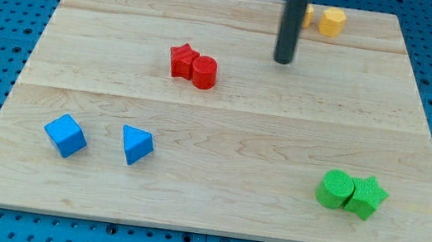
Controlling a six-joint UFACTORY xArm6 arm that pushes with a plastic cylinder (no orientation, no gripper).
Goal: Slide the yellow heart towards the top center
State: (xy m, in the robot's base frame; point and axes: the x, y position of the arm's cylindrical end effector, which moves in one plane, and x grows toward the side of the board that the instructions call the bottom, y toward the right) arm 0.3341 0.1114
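My tip (282, 61) stands on the wooden board (214, 196) in the upper middle part. Behind the rod, near the view's top edge, a yellow block (308, 15) shows only as a sliver on the rod's right side; its shape is hidden. A second yellow block (333, 22), roughly hexagonal, sits just to its right. My tip is below and slightly left of both yellow blocks, a short gap away.
A red star (181, 60) and a red cylinder (203, 72) touch left of my tip. A blue cube (65, 135) and a blue triangular block (136, 145) lie at lower left. A green cylinder (334, 189) and a green star (366, 197) touch at lower right.
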